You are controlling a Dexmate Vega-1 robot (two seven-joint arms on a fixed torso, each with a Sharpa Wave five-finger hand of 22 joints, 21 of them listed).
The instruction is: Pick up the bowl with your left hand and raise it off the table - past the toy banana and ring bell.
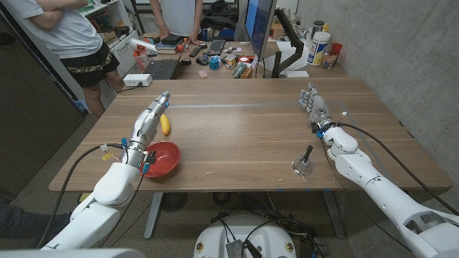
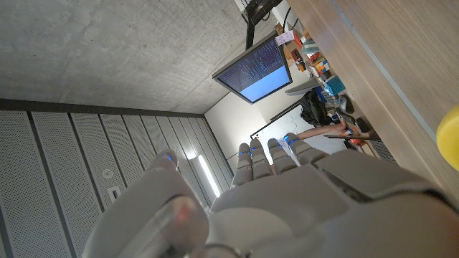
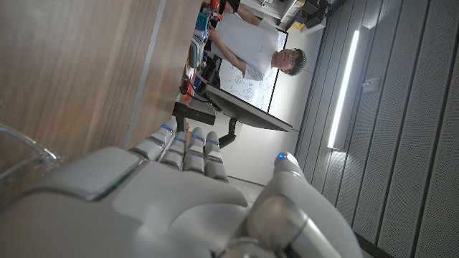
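Red bowl point(image 1: 163, 158) sitting on the wooden table point(image 1: 244, 136) near the front edge on the left side, right beside the left wrist, nothing gripping it. Left hand point(image 1: 150, 120) stretched out beyond the bowl, fingers point(image 1: 162, 99) straight and held close together, holding nothing, raised well above the table. Same story from the left wrist view: fingers point(image 2: 267, 153) extended side by side, thumb apart, a sliver of the yellow banana point(image 2: 450, 136) at the frame edge. Ring bell point(image 1: 303, 165) standing over on the right, near the front edge, well apart from bowl and banana. Right hand point(image 1: 314, 106) farther back on the right side, fingers pointing forward and close together, empty; right wrist view showing those fingers point(image 3: 188, 148) straight and side by side. Cluttered desk with a monitor point(image 1: 259, 21) behind the table, two people standing there, one point(image 1: 68, 36) at the far left, another point(image 1: 178, 16) farther along.
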